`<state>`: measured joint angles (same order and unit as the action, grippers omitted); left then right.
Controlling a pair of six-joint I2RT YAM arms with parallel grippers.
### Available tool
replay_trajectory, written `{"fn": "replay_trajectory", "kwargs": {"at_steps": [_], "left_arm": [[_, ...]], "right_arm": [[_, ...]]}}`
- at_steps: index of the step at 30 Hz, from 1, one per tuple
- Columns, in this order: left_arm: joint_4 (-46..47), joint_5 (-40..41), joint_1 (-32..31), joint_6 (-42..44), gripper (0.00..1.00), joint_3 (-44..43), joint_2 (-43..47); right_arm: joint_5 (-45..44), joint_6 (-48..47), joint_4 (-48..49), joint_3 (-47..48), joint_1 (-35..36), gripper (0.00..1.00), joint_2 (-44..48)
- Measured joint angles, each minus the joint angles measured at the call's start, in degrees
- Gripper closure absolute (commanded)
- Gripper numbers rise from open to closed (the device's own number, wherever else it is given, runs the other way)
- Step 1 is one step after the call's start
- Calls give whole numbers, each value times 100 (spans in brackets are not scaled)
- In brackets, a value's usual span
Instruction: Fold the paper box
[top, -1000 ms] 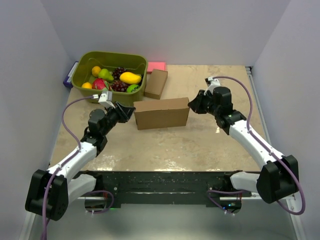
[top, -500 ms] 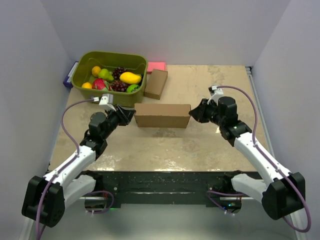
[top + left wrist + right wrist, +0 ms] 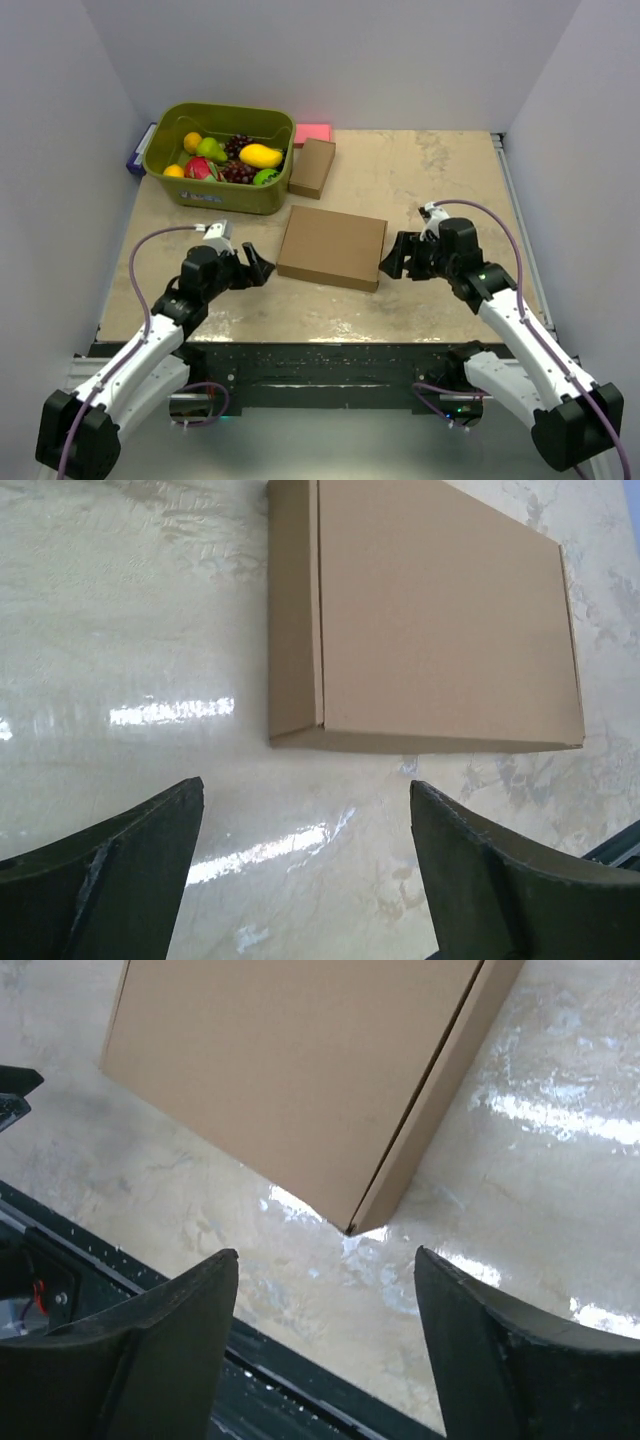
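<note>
The paper box (image 3: 332,247) is closed and lies flat on the table, a wide shallow brown cardboard mailer, slightly turned. My left gripper (image 3: 258,270) sits just left of its near left corner, open and apart from it. My right gripper (image 3: 388,262) is open beside the box's right edge, with nothing between the fingers. In the left wrist view the paper box (image 3: 440,620) lies beyond the open left gripper (image 3: 305,790). In the right wrist view a corner of the paper box (image 3: 290,1060) points toward the open right gripper (image 3: 325,1255).
A green bin (image 3: 165,170) of plastic fruit stands at the back left. A small brown cardboard box (image 3: 312,167) and a pink block (image 3: 313,132) lie beside it. A dark blue object (image 3: 137,158) sits left of the bin. A black rail (image 3: 320,360) runs along the near edge.
The box stood on edge, pinched between both grippers; now it lies flat. Both grippers have opened and pulled back toward the near edge.
</note>
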<state>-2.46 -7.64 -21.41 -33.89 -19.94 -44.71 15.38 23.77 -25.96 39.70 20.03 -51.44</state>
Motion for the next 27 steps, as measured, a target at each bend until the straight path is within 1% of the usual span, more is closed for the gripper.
{"fn": "replay_trajectory", "kwargs": {"at_steps": [2,3,5,7,8,12,16,18,22,24,27], "left_arm": [[-328,55,0,28,7,-33,243],[-505,87,0,52,4,-76,369],[-824,160,0,96,1,-249,535],[-1049,264,0,203,0,-518,629],[-1099,304,0,245,0,-634,621],[-1137,387,63,544,0,-1220,210],[-984,380,358,809,0,-1582,-396],[-898,345,553,914,0,-1683,-605],[-785,166,1086,1117,0,-2122,-1032],[-719,138,1285,1211,0,-2339,-1126],[-595,81,1429,1353,0,-2557,-1093]], "right_arm": [[-2,-15,-177,2,0,17,181],[-4,-28,-275,22,7,16,280],[-2,-35,-380,72,7,11,389],[2,-31,-387,133,11,7,439],[7,-24,-363,164,11,7,435],[68,35,-131,271,7,6,157],[273,144,603,365,-225,6,-684],[476,201,911,369,-553,6,-1088],[1019,350,1504,452,-1792,6,-1751],[1209,372,1620,549,-2444,6,-1871],[1309,326,1609,815,-3106,6,-1856]]}}
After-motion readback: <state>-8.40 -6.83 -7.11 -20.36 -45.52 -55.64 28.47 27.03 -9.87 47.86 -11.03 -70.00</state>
